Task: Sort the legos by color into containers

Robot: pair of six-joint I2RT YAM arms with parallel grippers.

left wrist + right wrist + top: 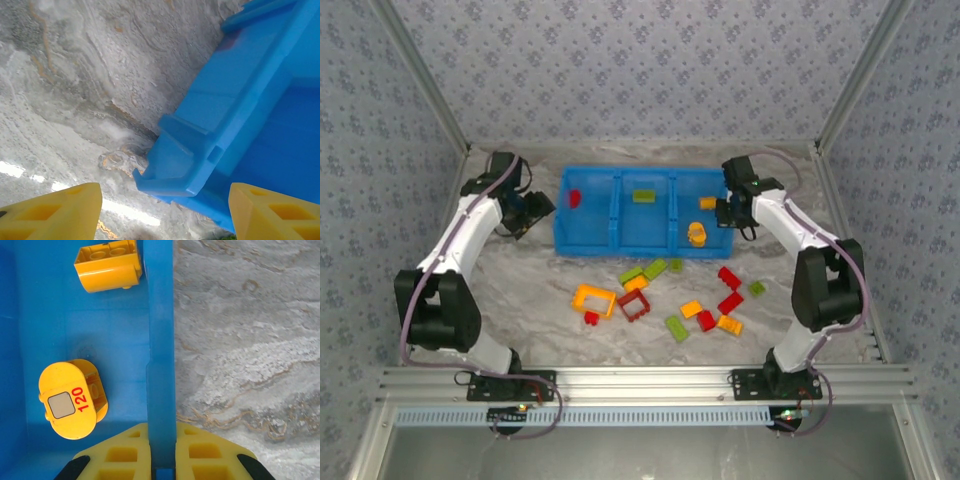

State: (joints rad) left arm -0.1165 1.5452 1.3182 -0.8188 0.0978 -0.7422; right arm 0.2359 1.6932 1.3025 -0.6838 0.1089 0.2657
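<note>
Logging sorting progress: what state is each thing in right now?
Left gripper: open, empty.
Right gripper: shut on the blue bin's right wall.
Left compartment: holds one red brick.
Middle compartment: holds one green brick.
Right compartment: holds two yellow bricks.
Loose legos: unsorted on the table.

Bin (620,247): blue, three compartments.
Inside, I see: red brick (574,198) left, green brick (643,196) middle, two orange-yellow bricks (696,235) right.
Loose legos (633,304): mixed colours, scattered before bin.

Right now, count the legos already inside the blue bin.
4: red brick in the left compartment; green brick in the middle one; orange-yellow brick and rounded 120 piece in the right one. Others may be hidden.
</note>
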